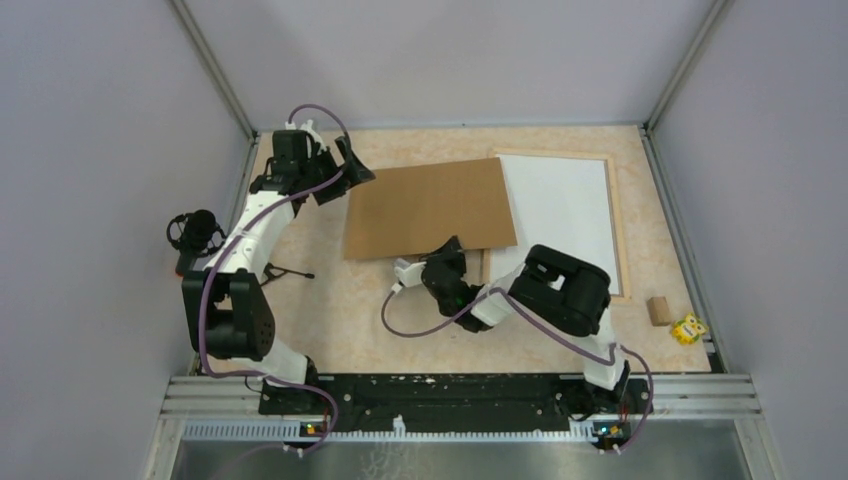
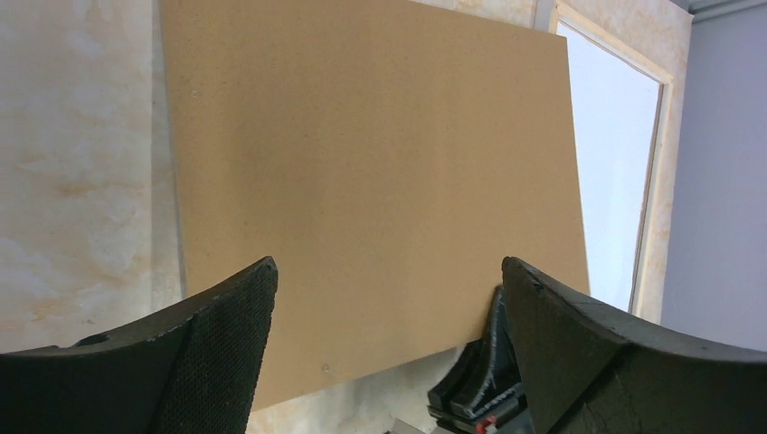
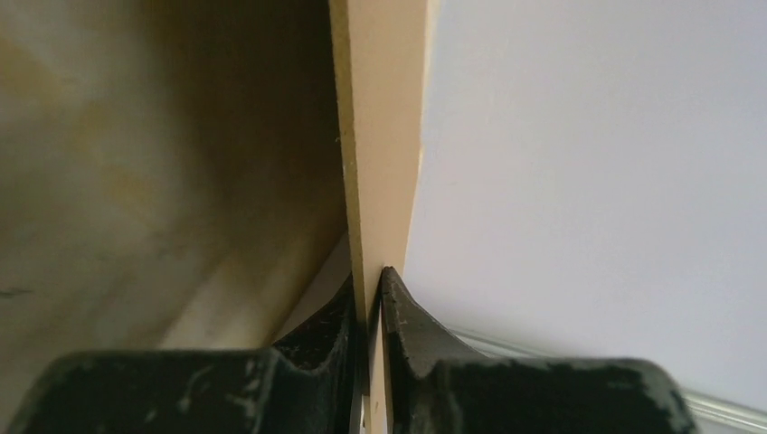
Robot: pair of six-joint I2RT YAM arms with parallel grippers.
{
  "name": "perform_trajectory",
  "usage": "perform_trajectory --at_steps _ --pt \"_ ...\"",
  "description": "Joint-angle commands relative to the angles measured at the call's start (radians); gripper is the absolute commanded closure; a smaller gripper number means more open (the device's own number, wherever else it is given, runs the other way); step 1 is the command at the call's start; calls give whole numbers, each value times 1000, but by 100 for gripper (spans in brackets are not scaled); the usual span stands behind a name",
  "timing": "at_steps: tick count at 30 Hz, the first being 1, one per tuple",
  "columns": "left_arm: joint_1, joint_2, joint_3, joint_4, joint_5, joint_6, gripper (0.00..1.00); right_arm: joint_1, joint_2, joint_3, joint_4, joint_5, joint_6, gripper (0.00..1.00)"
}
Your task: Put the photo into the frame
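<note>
Right gripper [image 1: 437, 268] pressed together on near edge of the brown backing board [image 1: 425, 205]; right wrist view shows fingers [image 3: 411, 339] pinching the thin board [image 3: 380, 136] edge-on, one on each face. Left gripper [image 1: 347, 168] spread, holding nothing, hovering at board's far-left corner. From left wrist cam the left gripper [image 2: 389, 271] looks out over the board [image 2: 362, 181], with both fingers [image 2: 226, 344] off it.

Board lies mid-table, slightly skewed. Its right edge overlaps left strip of the frame [image 1: 620, 230]. Frame sits flat on right half of table [image 1: 330, 310], pale wood strips up, far edge near back wall, right strip near side rail. The photo [image 1: 560, 220] is inside the frame strips, white side up, picture side not visible. Left wrist view: photo [image 2: 610, 181] white, bordered by frame strip [image 2: 654, 181], just beyond board's right edge.

Open table [image 2: 81, 181] left of board and along near side in front of arm bases. Only a narrow gap right of frame. Small wooden block [image 1: 657, 310] and yellow toy [image 1: 687, 328] sit near the frame's near-right corner, apart from it.
</note>
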State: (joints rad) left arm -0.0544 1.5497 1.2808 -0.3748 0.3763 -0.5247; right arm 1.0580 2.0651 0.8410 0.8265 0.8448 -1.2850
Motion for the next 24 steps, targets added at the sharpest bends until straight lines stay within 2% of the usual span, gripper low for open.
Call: perform_trajectory --at_steps 1,6,10,12,19,24 --pt "1 -77 -3 27 -56 29 4 0 -169 77 -196 29 119 98" --pt "0 -176 7 21 -126 64 5 -2 -337 186 -540 -15 346 100" --pt "-1 -300 17 4 -307 126 4 -6 -417 227 -603 4 419 100" --pt "-4 -347 12 20 -340 152 3 -8 -448 251 -602 35 438 100" --pt "-26 -419 60 17 -223 127 2 -9 -528 435 -864 94 572 100" --pt "-57 -453 131 34 -195 99 1 -18 -626 561 -1065 77 776 100"
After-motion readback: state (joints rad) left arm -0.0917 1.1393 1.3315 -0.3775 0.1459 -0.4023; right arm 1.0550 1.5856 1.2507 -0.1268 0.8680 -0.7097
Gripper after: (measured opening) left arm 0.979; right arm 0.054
